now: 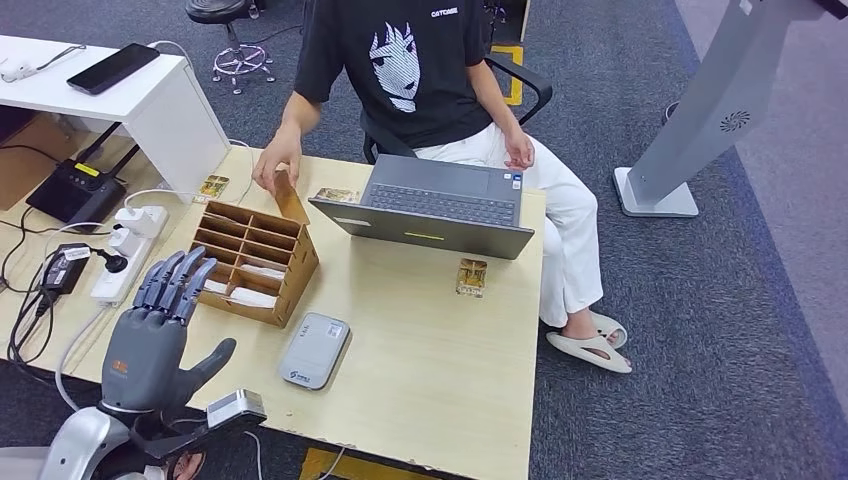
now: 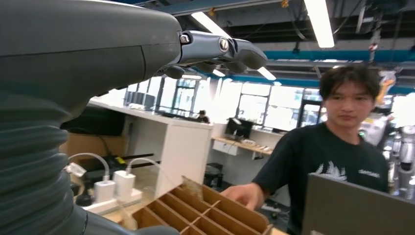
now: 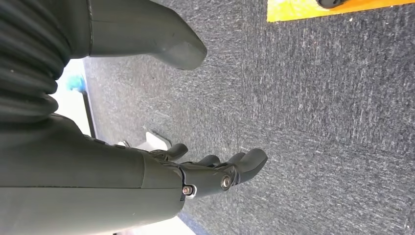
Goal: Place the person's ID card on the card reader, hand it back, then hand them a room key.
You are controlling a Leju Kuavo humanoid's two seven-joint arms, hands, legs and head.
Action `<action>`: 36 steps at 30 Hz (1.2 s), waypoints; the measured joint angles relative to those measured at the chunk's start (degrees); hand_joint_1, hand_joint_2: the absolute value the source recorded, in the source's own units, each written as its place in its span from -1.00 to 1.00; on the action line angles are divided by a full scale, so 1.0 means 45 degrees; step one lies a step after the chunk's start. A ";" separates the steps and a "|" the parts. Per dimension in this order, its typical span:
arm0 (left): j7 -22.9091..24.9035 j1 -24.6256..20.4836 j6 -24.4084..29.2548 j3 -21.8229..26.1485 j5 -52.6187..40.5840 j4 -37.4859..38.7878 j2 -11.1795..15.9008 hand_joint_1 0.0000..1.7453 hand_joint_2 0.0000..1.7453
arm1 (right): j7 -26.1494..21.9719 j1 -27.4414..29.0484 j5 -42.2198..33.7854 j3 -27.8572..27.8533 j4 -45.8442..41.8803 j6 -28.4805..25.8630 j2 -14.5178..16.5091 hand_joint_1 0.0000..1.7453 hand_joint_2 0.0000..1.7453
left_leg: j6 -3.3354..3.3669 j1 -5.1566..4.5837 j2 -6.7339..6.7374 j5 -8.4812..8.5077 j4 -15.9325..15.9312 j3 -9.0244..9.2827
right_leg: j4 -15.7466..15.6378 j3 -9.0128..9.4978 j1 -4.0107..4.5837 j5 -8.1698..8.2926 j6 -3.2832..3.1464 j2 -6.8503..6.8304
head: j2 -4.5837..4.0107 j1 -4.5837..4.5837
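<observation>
L hand [image 1: 150, 345] fingers [image 1: 175, 280] spread, holding nothing, raised at counter [image 1: 430, 350] 8 o'clock, prob. to receive. R hand [image 3: 210, 176] loosely open over carpet. Person's hand [image 1: 275, 165] holds ID card [image 1: 290, 197] at 11; card reader [image 1: 314, 350] near centre, 6 o'clock side.

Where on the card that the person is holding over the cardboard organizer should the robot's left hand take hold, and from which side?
Probably its free lower edge. The card stands tilted, the person's hand pinching its top, above the cardboard organizer. The raised left hand could reach forward from the robot's side and pinch the flat faces.
</observation>
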 joint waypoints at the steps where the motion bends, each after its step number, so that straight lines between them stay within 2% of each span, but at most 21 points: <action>1: -0.0011 0.0112 -0.0059 0.0068 0.0017 -0.0105 0.0062 -1.00 1.00 | -0.0002 -0.0004 0.0000 -0.0027 0.0000 -0.0001 0.0006 -1.00 1.00 | 0.0001 0.0000 -0.0001 0.0002 0.0000 0.0001 | 0.0000 0.0004 0.0000 0.0000 0.0000 -0.0001 | -0.0001 0.0000; 5: 0.0137 0.0392 -0.0557 0.0398 0.0260 -0.0355 0.0299 -1.00 1.00 | 0.0041 -0.0005 0.0001 -0.0136 0.0000 -0.0001 0.0035 -1.00 1.00 | 0.0004 -0.0001 0.0000 0.0006 0.0001 0.0007 | 0.0000 0.0014 0.0000 0.0004 0.0002 -0.0004 | -0.0001 0.0001; 10: 0.0565 0.0580 -0.1409 0.1361 0.0095 -0.0445 0.0609 -1.00 1.00 | 0.0137 -0.0004 0.0047 -0.0293 0.0000 0.0013 0.0084 -1.00 1.00 | 0.0003 0.0000 0.0000 0.0006 0.0002 0.0012 | 0.0000 0.0015 0.0000 0.0005 0.0002 -0.0005 | -0.0001 0.0000; 14: 0.1789 0.0613 -0.2433 0.2004 -0.1922 -0.0393 0.0989 -1.00 1.00 | 0.0207 -0.0004 0.0158 -0.0399 0.0000 0.0013 0.0108 -1.00 1.00 | 0.0002 0.0002 -0.0002 0.0007 0.0002 0.0013 | 0.0001 0.0014 0.0001 0.0004 0.0001 -0.0006 | 0.0000 0.0000; 18: 0.2835 0.0351 -0.2645 0.2204 -0.3847 0.0147 0.1256 -1.00 1.00 | 0.0267 -0.0010 0.0331 -0.0494 0.0000 0.0021 0.0129 -1.00 1.00 | 0.0002 0.0002 -0.0009 0.0008 0.0002 0.0013 | 0.0001 0.0016 0.0001 0.0004 0.0001 -0.0010 | -0.0001 0.0000; 23: 0.3039 -0.0362 -0.2808 0.2213 -0.4256 0.1268 0.1255 -1.00 1.00 | 0.0268 -0.0023 0.0584 -0.0533 0.0000 0.0053 0.0147 -1.00 1.00 | 0.0005 0.0000 -0.0010 0.0011 0.0005 0.0014 | 0.0000 0.0018 0.0001 0.0007 0.0003 -0.0013 | -0.0002 0.0001; 29: 0.3037 -0.1742 -0.3235 0.2129 -0.4414 0.3127 0.1110 -1.00 1.00 | 0.0340 -0.0064 0.0929 -0.0533 0.0000 0.0171 0.0147 -1.00 1.00 | 0.0011 0.0000 -0.0009 0.0020 0.0013 0.0016 | 0.0000 0.0018 0.0000 0.0017 0.0003 -0.0014 | -0.0001 0.0000; 36: 0.3006 -0.3395 -0.3211 0.1217 -0.4708 0.5308 0.0647 -1.00 1.00 | 0.0322 -0.0127 0.1332 -0.0533 -0.0005 0.0283 0.0147 -1.00 1.00 | 0.0016 -0.0002 -0.0009 0.0027 0.0016 0.0016 | -0.0001 0.0017 0.0000 0.0024 0.0005 -0.0013 | -0.0004 0.0000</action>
